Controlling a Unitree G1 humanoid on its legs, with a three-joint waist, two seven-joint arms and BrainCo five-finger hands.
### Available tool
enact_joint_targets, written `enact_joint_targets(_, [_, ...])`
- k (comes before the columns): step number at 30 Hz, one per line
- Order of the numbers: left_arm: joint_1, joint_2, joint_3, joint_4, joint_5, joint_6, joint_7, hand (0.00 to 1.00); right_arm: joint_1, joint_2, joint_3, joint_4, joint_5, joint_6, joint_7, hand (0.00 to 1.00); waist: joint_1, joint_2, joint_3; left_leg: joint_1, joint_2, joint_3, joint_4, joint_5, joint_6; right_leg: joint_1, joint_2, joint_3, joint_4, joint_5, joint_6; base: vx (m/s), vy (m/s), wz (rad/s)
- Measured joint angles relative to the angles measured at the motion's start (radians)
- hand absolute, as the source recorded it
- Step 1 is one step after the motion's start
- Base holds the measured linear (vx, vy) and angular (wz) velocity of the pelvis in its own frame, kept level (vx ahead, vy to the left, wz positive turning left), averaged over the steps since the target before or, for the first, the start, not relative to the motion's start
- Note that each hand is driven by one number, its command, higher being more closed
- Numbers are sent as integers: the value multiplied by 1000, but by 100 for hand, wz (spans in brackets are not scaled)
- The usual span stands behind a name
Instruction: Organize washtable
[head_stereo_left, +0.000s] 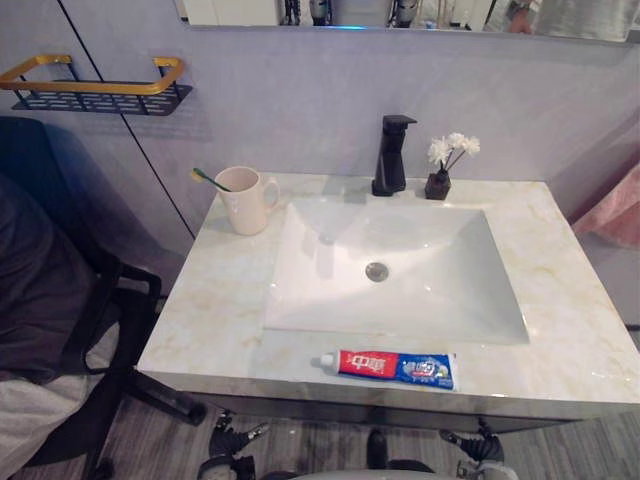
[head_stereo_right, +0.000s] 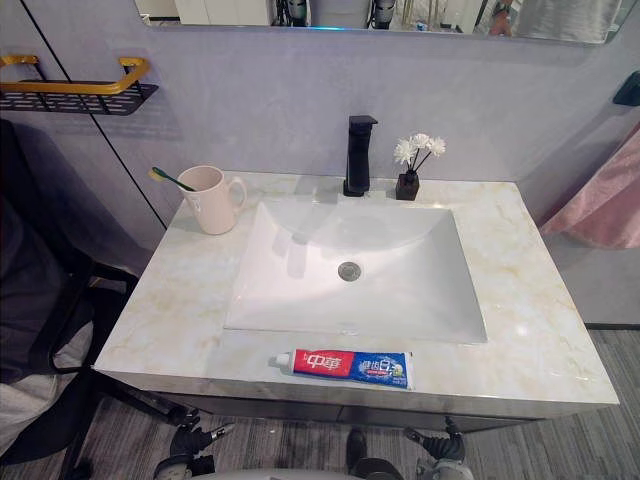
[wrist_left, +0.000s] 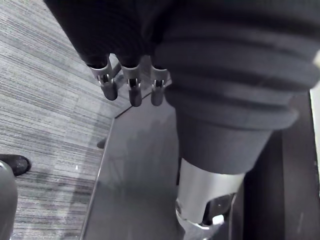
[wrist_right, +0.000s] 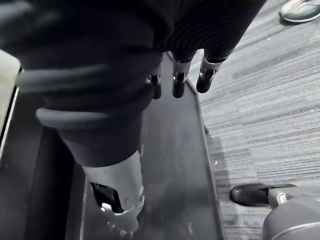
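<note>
Marble washtable (head_stereo_left: 210, 310): toothpaste (head_stereo_left: 395, 367), mug (head_stereo_left: 243, 200), vase (head_stereo_left: 437, 184)

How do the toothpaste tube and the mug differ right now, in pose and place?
The toothpaste tube lies flat at the front edge of the counter; the mug stands upright at the back left. The tube is red and blue, the mug cream. Both rest on the counter.

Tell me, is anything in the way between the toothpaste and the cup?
Nothing stands between them. The toothpaste lies at the front edge, the cup at the back left; only bare counter and the sink corner lie between.
</note>
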Motion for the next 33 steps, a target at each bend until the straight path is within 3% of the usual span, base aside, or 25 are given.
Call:
enact_joint_targets(7, [-1,3,0,43,-5,5,-1,0,-41,-13,-40,56,80,0,-2,0,0,0,0,-1,-4,-11,-9,0,1,18,-2,-19,-45,15,5,7,-1,2])
enact_joint_targets(10, [-5,20,-1,45,-19,7,-1,0,-65,-28,-64,88,118,1,-15,0,3,-12,11,-20,-8,-21,5,0,1,6,-4,-19,-43,21,4,23,6,6])
enact_joint_targets(14, [-52,67,-2,44,-25,10,1,0,-125,-32,-69,87,122,2,-42,0,6,-34,51,-118,-14,-21,80,1,6,-132,-15,-2,90,11,15,-55,19,-8])
enact_joint_targets(15, [-69,81,-1,41,-25,12,2,0,-136,-34,-68,88,122,2,-42,0,14,-40,66,-133,-12,-9,93,14,27,-149,-23,13,104,16,29,-117,27,-5])
enact_joint_targets(17, [-81,81,0,39,-26,12,5,0,-139,-45,-71,91,122,4,-42,0,22,-29,74,-127,-8,-3,70,16,32,-176,-62,-55,296,-135,2,-65,14,22])
enact_joint_targets(18, [-76,88,-2,36,-27,5,8,0,-134,-47,-78,118,123,4,-42,0,25,-28,76,-107,-14,-12,63,20,28,-150,-103,-101,381,-223,36,38,-32,35])
enact_joint_targets(19, [-66,100,3,36,-34,5,16,0,-133,-46,-77,139,123,4,-42,0,32,-48,70,-98,-21,-21,55,24,20,-113,-110,-107,323,-247,51,38,-71,28])
enact_joint_targets(22, [-50,78,2,42,-57,7,23,0,-160,-67,-89,157,142,3,-43,0,31,-23,67,-108,3,-50,11,64,-7,-62,-68,-133,182,-172,27,-28,-105,21])
enact_joint_targets(25, [-40,70,4,57,-66,7,23,0,-161,-66,-115,159,150,3,-42,0,28,-19,69,-100,14,-66,-24,95,-24,-29,-50,-156,119,-136,12,-19,-86,15])
enact_joint_targets(29, [-43,69,11,47,-87,5,24,0,-141,-66,-119,160,157,2,-43,0,26,-15,69,-92,13,-112,-28,110,-29,29,-44,-198,56,-110,6,-16,-33,33])
enact_joint_targets(33, [-25,65,59,-131,-127,5,44,0,-134,-61,-159,168,172,2,-44,0,29,-2,77,-83,6,-156,-36,126,-29,75,-46,-246,26,-99,5,-44,-7,38])
